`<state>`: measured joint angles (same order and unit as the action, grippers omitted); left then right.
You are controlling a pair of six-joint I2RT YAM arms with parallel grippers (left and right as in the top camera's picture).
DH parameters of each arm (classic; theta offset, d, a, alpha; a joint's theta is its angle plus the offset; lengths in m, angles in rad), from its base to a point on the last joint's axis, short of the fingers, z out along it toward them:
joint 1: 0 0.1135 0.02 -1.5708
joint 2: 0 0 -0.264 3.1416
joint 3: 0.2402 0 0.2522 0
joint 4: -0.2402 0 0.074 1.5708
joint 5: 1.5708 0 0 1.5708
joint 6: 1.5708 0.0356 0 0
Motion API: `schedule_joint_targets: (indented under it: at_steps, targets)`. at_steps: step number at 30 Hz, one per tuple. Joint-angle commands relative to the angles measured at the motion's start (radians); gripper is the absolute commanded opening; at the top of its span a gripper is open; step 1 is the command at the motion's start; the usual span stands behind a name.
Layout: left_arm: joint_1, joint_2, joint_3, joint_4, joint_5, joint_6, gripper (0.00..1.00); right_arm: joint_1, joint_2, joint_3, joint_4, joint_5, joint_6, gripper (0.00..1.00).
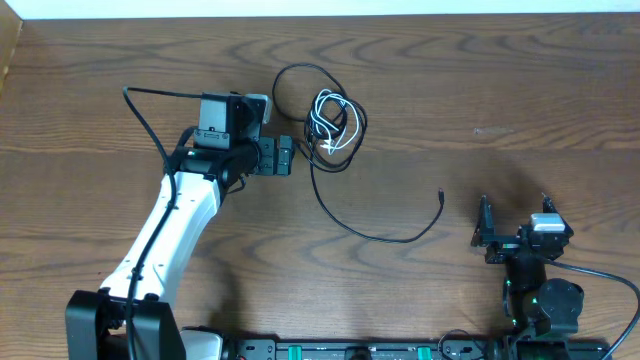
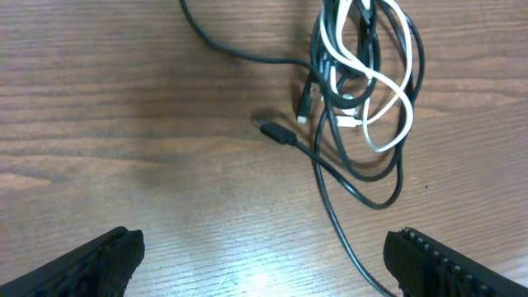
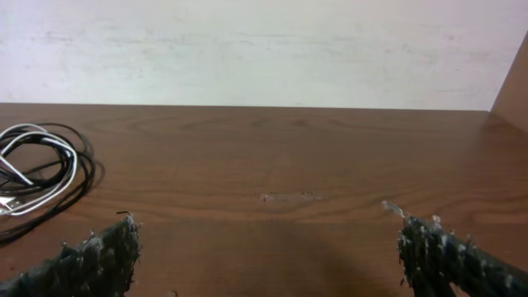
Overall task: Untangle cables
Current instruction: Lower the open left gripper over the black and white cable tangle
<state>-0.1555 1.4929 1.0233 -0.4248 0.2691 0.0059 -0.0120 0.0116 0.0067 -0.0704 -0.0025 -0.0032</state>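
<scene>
The cables lie tangled at the table's far middle. The short white cable [image 1: 331,120] sits in small loops inside the coils of the long black cable [image 1: 345,222], whose tail runs toward the front right and ends in a small plug [image 1: 441,194]. My left gripper [image 1: 293,156] is open just left of the tangle, holding nothing. In the left wrist view, the white loops [image 2: 388,91], the black cord [image 2: 330,177] and a black plug end [image 2: 276,132] lie ahead of the open left gripper [image 2: 264,264]. My right gripper [image 1: 514,212] stands open and empty at the front right. The right wrist view has the tangle [image 3: 41,165] far left.
The thicker black arm cable [image 1: 150,120] arcs left of the left arm. A pale wall [image 3: 264,49] rises beyond the table's far edge. Bare wooden tabletop [image 1: 520,110] spreads to the right of the tangle.
</scene>
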Motion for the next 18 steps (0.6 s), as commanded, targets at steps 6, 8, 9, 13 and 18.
schedule_joint_targets:
  at_steps: [6, 8, 9, 13, 18]
  targets:
    - [-0.002, 0.011, 0.011, 0.066, -0.085, 0.021, 0.98, -0.007, -0.006, -0.002, -0.003, 0.011, 0.018, 0.99]
    - [-0.002, 0.026, 0.011, 0.086, -0.105, 0.021, 0.98, -0.007, -0.006, -0.002, -0.003, 0.011, 0.018, 0.99]
    - [-0.002, 0.035, 0.011, 0.094, -0.104, 0.021, 0.98, -0.007, -0.006, -0.002, -0.003, 0.011, 0.018, 0.99]
    - [-0.005, 0.085, 0.031, 0.096, -0.102, 0.021, 0.98, -0.007, -0.006, -0.002, -0.003, 0.011, 0.018, 0.99]
    - [-0.013, 0.137, 0.080, 0.094, -0.102, 0.021, 0.98, -0.007, -0.006, -0.002, -0.003, 0.011, 0.018, 0.99]
